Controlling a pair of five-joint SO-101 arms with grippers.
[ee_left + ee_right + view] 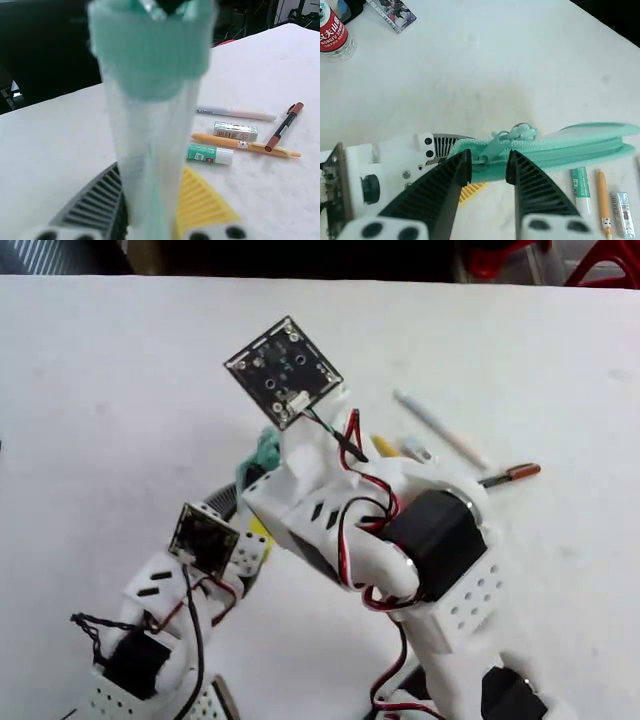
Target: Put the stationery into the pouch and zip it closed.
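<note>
While both arms crowd the table in the high view, the mint pouch peeks between them. Left wrist view: left gripper clamps the pouch, stationery loose beyond. Right wrist view: right gripper gapes empty above the zipper.

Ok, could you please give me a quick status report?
Left gripper shut on pouch. Right gripper, jaws open, at zipper pull. Stationery on table, outside pouch. No obstruction seen.
</note>
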